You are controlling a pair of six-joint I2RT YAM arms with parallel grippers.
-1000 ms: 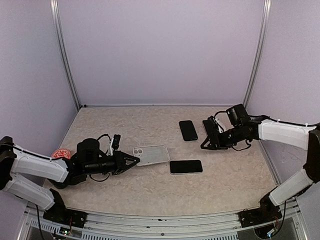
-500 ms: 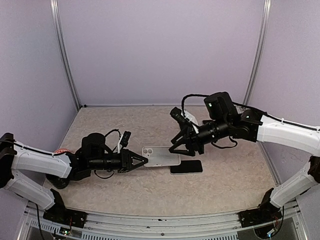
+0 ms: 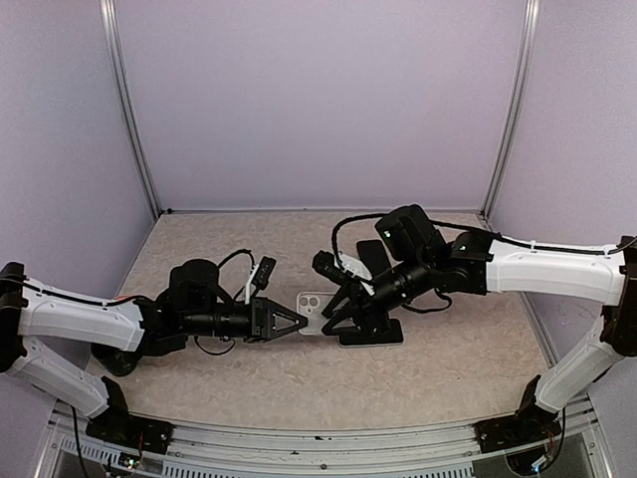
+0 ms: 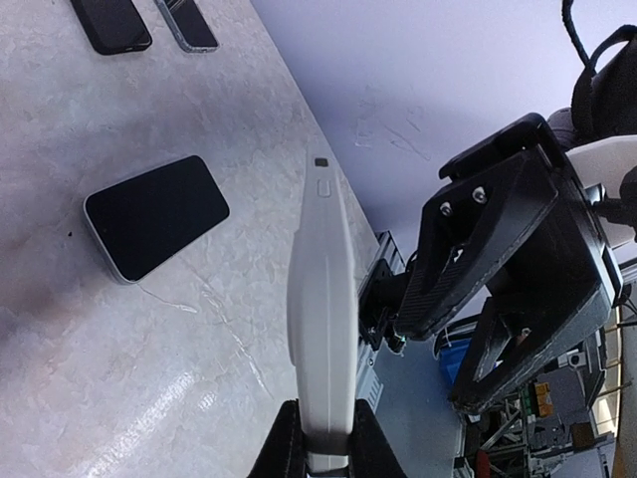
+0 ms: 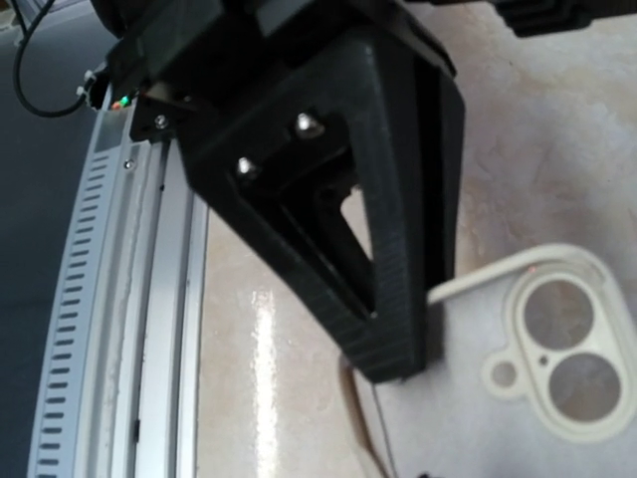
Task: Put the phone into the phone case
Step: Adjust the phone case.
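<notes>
The table (image 3: 229, 249) is a beige, marbled sheet, glossy enough to catch glare, closed in by plain lilac walls (image 3: 318, 100) with metal uprights (image 3: 129, 110) in the back corners and a slotted rail (image 3: 299, 438) along the near edge. Low over the middle of it, the left gripper (image 3: 297, 324) is clamped on one end of the white case (image 3: 313, 302), which juts out ahead of its tips, held edge-on clear of the surface. The right gripper (image 3: 333, 311) faces it at the case's far end, jaws apart; whether they straddle the case or sit just beside it is hard to tell. The phone (image 3: 383, 336) lies screen-up on the table, just below the right gripper and off to one side of the case. Farther beyond both grippers lie a spare phone (image 4: 111, 22) and a second spare (image 4: 187, 22).
</notes>
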